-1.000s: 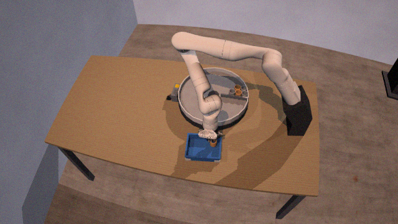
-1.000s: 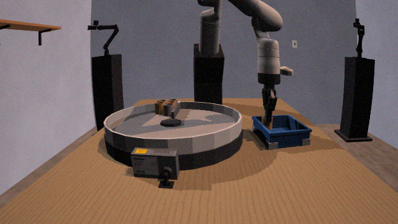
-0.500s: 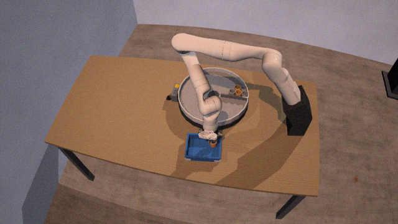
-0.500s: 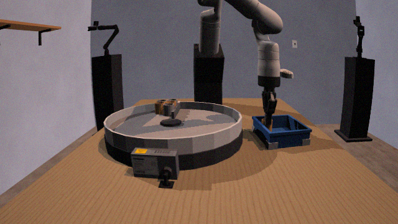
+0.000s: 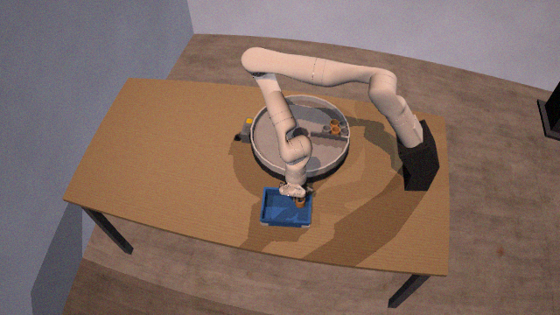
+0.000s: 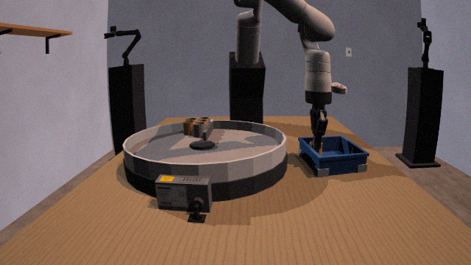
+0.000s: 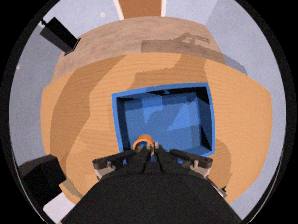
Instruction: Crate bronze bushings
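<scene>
My gripper is shut on a bronze bushing and holds it low inside the blue crate, near the crate's corner closest to the turning table. In the wrist view the bushing shows as an orange ring between the fingertips over the crate's floor. In the exterior view the fingers reach down into the crate. On the turning table a small cluster remains at the far right: bronze bushings with steel bushings beside them. The cluster also shows in the exterior view.
A grey control box with a yellow label stands at the table's near side of the turning table. A dark hub sits at the turning table's centre. Black pedestals stand around the table.
</scene>
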Tool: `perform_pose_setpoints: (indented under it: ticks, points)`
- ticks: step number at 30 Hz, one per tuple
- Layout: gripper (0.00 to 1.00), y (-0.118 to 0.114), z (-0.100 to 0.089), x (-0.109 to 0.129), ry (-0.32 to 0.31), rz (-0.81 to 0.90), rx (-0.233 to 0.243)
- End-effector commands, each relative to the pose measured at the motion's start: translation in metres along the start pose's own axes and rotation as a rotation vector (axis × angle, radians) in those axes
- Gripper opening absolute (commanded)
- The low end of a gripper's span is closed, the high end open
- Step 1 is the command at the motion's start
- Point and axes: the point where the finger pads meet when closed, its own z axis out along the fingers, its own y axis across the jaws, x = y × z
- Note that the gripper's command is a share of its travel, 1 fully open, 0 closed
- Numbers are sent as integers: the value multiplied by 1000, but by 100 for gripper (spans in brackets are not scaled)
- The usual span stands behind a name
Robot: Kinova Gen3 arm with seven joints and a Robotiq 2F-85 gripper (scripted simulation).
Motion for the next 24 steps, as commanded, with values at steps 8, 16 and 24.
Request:
perform_pose_setpoints:
  ticks: [8,16,24]
  points:
    - [19,0,0,0,1,0,-1]
    - [19,0,0,0,1,0,-1]
    - [19,0,0,0,1,0,-1]
